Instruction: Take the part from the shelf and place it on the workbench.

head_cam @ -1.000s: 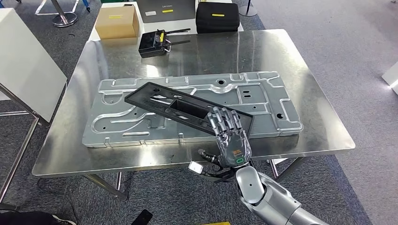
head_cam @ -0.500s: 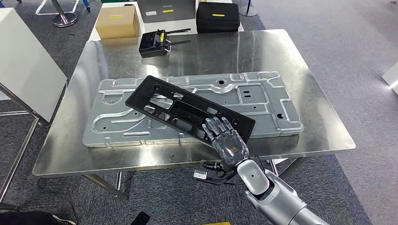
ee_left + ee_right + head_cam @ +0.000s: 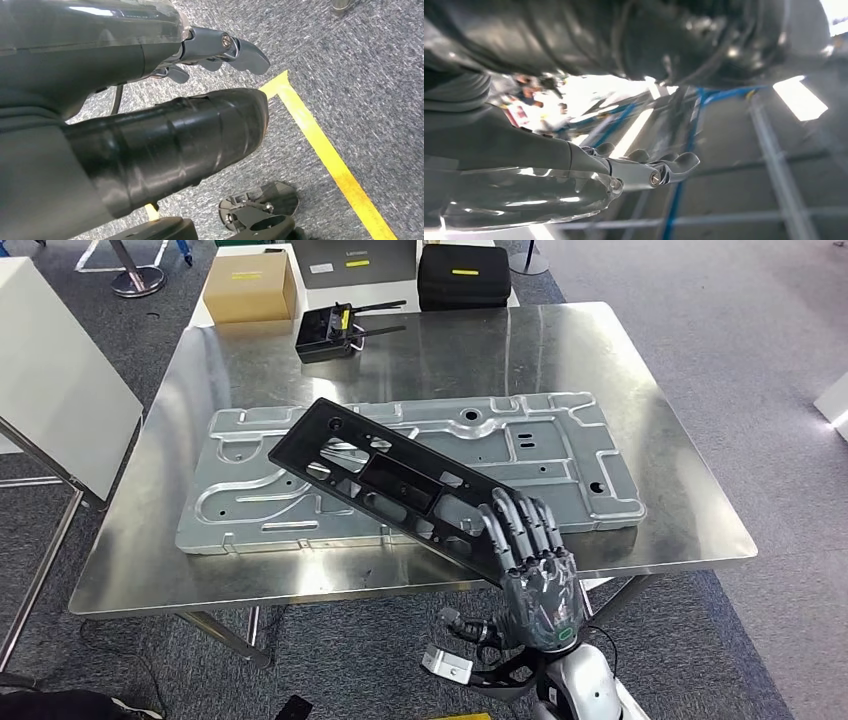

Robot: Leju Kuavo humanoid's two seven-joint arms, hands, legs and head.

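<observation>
part: long black plastic frame with cut-outs and holes, tilted, far end over the silver stamped panel, near end raised past the workbench front edge
part hold: right hand open at the near end, fingers lying flat over the top face, thumb in view, clear of the part
panel: ribbed metal sheet lying flat, takes up most of the bench middle; its right end well short of the bench's right edge
open room: bare steel strip along bench front, left and right; wider bare area behind the panel up to a black controller
bench edges: front edge runs right under the near end; rounded corners
beyond bench: cardboard box, black case, grey carpet all round
left hand: left hand hangs over carpet by a yellow floor line; fingers extended, nothing seen in them
hard to tell: right wrist view blurred and glary; part underside and contact with panel unclear
</observation>
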